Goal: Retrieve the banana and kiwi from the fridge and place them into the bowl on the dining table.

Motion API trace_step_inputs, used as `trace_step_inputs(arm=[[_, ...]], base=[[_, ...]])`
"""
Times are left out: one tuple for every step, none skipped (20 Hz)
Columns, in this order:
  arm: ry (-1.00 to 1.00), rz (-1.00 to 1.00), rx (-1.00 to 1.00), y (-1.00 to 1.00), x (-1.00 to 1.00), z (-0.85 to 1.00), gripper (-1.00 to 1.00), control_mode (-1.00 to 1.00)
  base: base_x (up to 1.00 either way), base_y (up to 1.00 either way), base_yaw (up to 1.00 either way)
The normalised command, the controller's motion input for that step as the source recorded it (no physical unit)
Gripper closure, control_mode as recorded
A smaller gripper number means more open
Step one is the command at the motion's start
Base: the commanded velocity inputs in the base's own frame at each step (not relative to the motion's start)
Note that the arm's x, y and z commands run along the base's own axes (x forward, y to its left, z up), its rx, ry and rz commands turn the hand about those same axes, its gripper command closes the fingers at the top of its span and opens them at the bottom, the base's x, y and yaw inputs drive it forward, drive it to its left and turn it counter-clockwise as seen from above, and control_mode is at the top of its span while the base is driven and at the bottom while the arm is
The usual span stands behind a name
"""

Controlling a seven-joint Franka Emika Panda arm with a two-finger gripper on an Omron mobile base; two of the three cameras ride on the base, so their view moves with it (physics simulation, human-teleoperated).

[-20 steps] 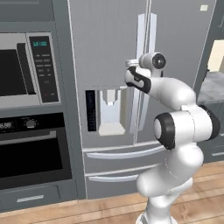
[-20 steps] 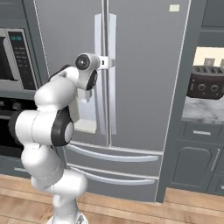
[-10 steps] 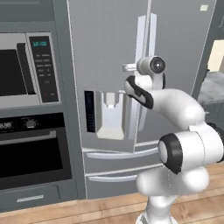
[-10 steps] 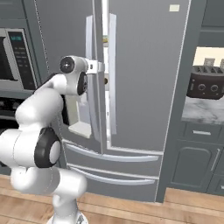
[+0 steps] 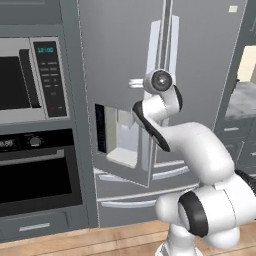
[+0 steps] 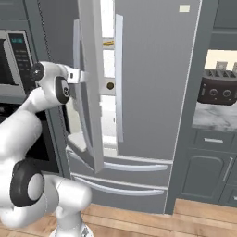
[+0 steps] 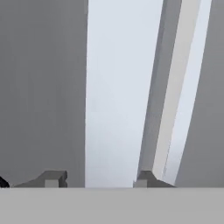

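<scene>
Kitchen, wood floor | fridge [image 6: 152, 92] left door ajar, white inside | banana [image 6: 108, 43] on upper shelf, kiwi [image 6: 110, 85] on shelf below | gripper [image 7: 98, 179] at door handle [image 7: 114, 96], fingers spread astride it, not pinching.

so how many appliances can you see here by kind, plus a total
fridge: 1
microwave: 1
wall oven: 1
toaster: 1
total: 4
</scene>
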Motion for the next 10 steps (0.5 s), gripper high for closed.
trace_step_inputs(arm=[[0.09, -0.06, 0.00, 0.34, -0.67, 0.30, 1.00, -1.00], [0.07, -0.05, 0.00, 0.37, -0.61, 0.29, 1.00, -1.00], [0.06, -0.05, 0.00, 0.38, -0.60, 0.28, 1.00, -1.00], [0.07, -0.05, 0.00, 0.37, -0.61, 0.25, 1.00, -1.00], [0.07, -0.04, 0.00, 0.37, -0.60, 0.23, 1.00, -1.00], [0.05, -0.03, 0.00, 0.39, -0.61, 0.23, -1.00, -1.00], [0.03, -0.02, 0.00, 0.35, -0.63, 0.23, -1.00, -1.00], [0.00, -0.01, 0.00, 0.30, -0.64, 0.24, -1.00, -1.00], [0.00, 0.00, 0.00, 0.27, -0.64, 0.26, -1.00, -1.00], [0.00, 0.00, 0.00, 0.28, -0.63, 0.29, -1.00, -1.00]], base=[[0.00, 0.00, 0.00], [0.00, 0.00, 0.00], [0.00, 0.00, 0.00], [0.00, 0.00, 0.00], [0.00, 0.00, 0.00], [0.00, 0.00, 0.00], [0.00, 0.00, 0.00], [0.00, 0.00, 0.00], [0.00, 0.00, 0.00], [0.00, 0.00, 0.00]])
